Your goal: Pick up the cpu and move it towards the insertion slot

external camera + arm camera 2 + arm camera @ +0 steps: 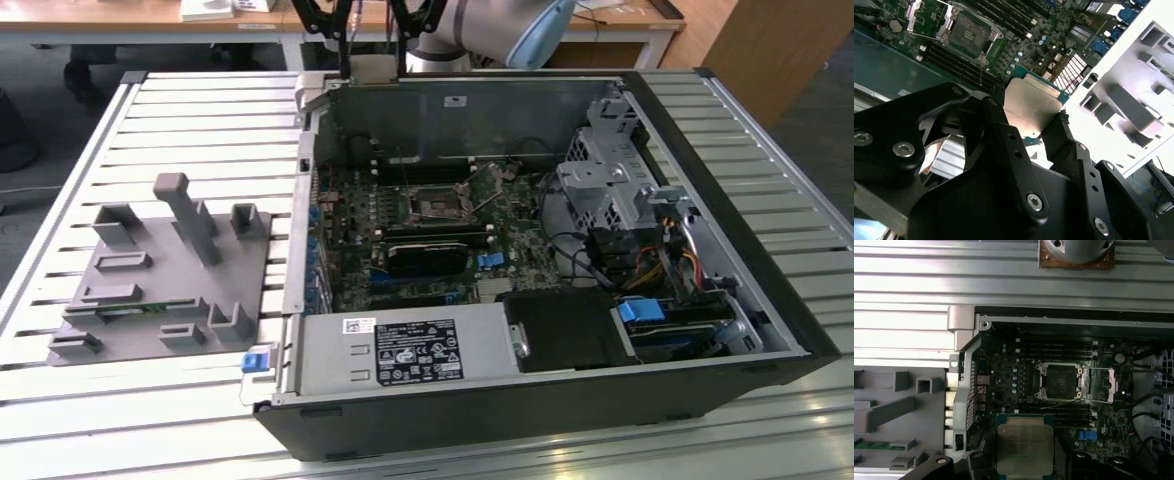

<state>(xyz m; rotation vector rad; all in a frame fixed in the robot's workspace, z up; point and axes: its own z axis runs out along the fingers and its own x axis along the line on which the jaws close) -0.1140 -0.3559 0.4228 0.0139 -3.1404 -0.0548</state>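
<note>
Between my fingers [1036, 127] sits the cpu [1031, 107], clamped by its edges above the open computer case [747, 330]. Ahead of my fingers lies the insertion slot [1060, 381], well apart from the chip. My grip looks shallow; I judge a jolt could tilt or drop it onto the motherboard [1019, 365].

Lab bench (opened computer case [534, 250])

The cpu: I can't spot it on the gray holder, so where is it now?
The cpu is held between the gripper fingers above the open computer case, short of the insertion slot, in both wrist views.
</note>
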